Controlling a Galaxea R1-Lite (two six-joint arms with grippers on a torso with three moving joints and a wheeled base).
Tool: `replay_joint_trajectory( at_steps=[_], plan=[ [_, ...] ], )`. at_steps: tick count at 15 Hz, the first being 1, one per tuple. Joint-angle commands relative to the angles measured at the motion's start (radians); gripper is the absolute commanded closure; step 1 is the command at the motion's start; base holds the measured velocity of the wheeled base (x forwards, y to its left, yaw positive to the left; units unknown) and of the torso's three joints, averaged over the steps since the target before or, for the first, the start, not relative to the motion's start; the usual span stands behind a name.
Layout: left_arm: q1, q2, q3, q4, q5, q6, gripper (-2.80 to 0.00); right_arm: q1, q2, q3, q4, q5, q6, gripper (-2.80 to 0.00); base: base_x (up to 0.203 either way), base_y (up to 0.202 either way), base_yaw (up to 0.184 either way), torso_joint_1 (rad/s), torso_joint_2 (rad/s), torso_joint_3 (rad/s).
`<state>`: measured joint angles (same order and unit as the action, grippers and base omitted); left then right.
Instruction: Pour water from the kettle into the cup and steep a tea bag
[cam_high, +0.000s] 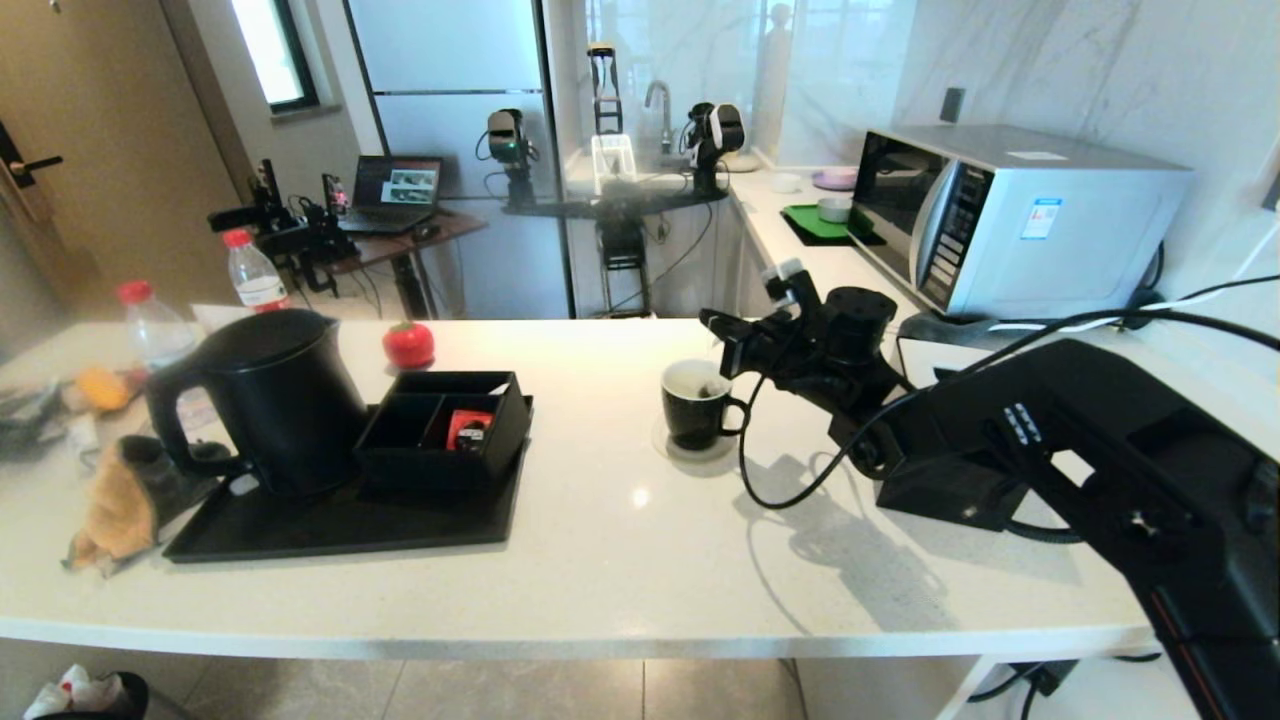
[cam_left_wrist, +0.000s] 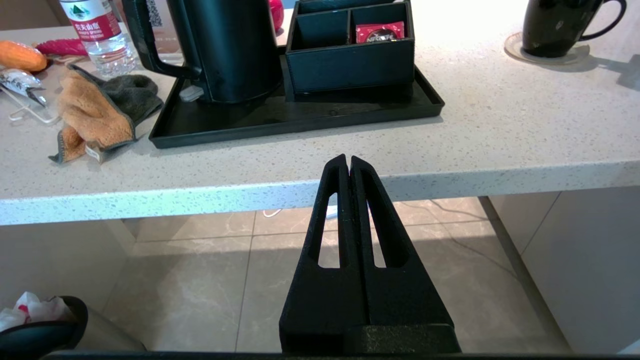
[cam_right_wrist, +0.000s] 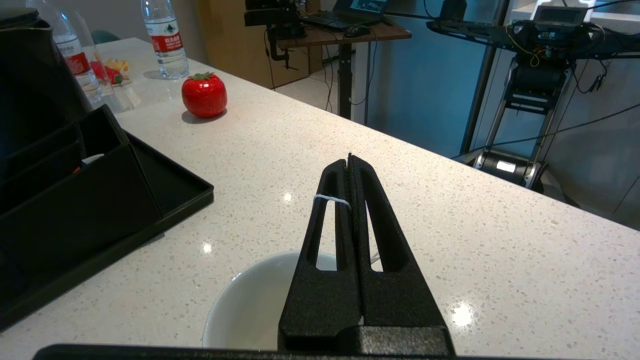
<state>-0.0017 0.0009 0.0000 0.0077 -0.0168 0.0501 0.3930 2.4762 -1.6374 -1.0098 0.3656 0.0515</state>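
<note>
The black kettle stands upright on the left of a black tray, lid on. The black cup with its white inside sits on a coaster near the counter's middle. A greyish tea bag hangs inside the cup. Its white string runs up over one finger into my right gripper, which is shut on it just above the cup's rim. I cannot make out water in the cup. My left gripper is shut and empty, parked below the counter's front edge.
A black compartment box with a red packet shares the tray. A red tomato-shaped object, two water bottles, and an orange cloth lie to the left. A microwave stands at the back right.
</note>
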Motion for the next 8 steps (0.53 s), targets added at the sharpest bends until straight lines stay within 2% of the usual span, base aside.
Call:
replay_joint_trajectory(
  at_steps=[1, 5, 8],
  plan=[
    [0.000, -0.001, 0.000, 0.000, 0.000, 0.001, 0.00, 0.001, 0.018, 0.009, -0.020, 0.003, 0.001, 0.00, 0.000, 0.000, 0.000, 0.000, 0.00, 0.000],
    [0.000, -0.001, 0.000, 0.000, 0.000, 0.001, 0.00, 0.003, 0.029, 0.045, -0.063, 0.003, 0.001, 0.00, 0.000, 0.000, 0.000, 0.000, 0.00, 0.000],
    [0.000, -0.001, 0.000, 0.000, 0.000, 0.001, 0.00, 0.003, 0.029, 0.125, -0.118, 0.003, 0.000, 0.00, 0.000, 0.000, 0.000, 0.000, 0.00, 0.000]
  ],
)
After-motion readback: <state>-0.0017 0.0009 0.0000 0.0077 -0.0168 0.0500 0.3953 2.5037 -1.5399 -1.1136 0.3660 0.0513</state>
